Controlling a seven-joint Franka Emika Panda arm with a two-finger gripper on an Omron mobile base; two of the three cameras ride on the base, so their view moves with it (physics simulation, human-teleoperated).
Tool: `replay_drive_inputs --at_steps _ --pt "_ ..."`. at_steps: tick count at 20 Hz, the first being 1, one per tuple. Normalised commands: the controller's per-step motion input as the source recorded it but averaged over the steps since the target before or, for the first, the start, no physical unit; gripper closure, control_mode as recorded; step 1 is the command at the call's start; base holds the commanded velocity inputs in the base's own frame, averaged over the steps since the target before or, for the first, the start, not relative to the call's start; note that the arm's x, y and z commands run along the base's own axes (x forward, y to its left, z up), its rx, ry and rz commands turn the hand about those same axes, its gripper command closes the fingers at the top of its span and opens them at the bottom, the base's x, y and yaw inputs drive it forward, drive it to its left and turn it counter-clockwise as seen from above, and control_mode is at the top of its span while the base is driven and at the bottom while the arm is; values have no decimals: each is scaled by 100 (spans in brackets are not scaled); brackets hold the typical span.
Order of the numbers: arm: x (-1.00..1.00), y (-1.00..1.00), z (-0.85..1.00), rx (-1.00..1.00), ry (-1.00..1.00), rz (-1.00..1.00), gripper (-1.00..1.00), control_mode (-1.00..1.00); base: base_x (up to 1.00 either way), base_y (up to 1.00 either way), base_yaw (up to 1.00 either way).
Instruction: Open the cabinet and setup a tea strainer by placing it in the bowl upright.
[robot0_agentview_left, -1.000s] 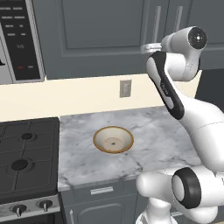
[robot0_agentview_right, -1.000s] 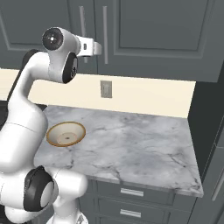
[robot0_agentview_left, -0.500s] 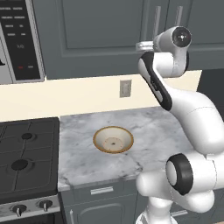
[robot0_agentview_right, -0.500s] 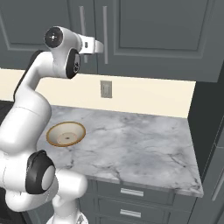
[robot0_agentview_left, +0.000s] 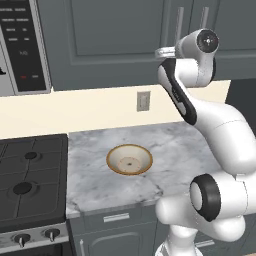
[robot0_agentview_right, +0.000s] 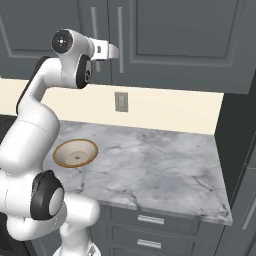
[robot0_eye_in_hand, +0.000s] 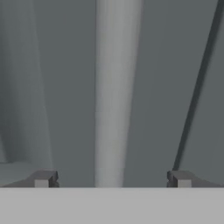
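Tool (robot0_eye_in_hand: 112, 178) open astride cabinet's (robot0_eye_in_hand: 65, 87) smooth grey bar handle (robot0_eye_in_hand: 114, 87)

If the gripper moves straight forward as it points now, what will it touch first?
Most likely the cabinet's long bar handle, which stands between the open jaws of the gripper; how far off it is cannot be judged.

You've got a grey-white marble counter (robot0_agentview_left: 175, 150) between the black stovetop (robot0_agentview_left: 30, 175) on its left and a dark tall unit at its right end. On it sits one bowl (robot0_agentview_left: 129, 159), cream inside, tan-brown rim, upright, toward the stove side, about midway between front and back. Grey drawer fronts (robot0_agentview_right: 150, 220) run below the counter.
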Motion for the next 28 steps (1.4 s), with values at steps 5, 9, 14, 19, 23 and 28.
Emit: replay_drive_inputs --at_steps 5,9,14,19,23,28 --pt "14 0 0 0 0 0 -100 -100 0 0 0" --pt "0 0 0 0 0 0 100 -100 0 0 0" --pt "0 0 0 0 0 0 100 -100 0 0 0" --pt "-3 3 0 0 0 -1 100 -100 0 0 0" --pt "-43 39 0 0 0 -12 100 -100 0 0 0" --pt "-75 56 0 0 0 -21 100 -100 0 0 0"
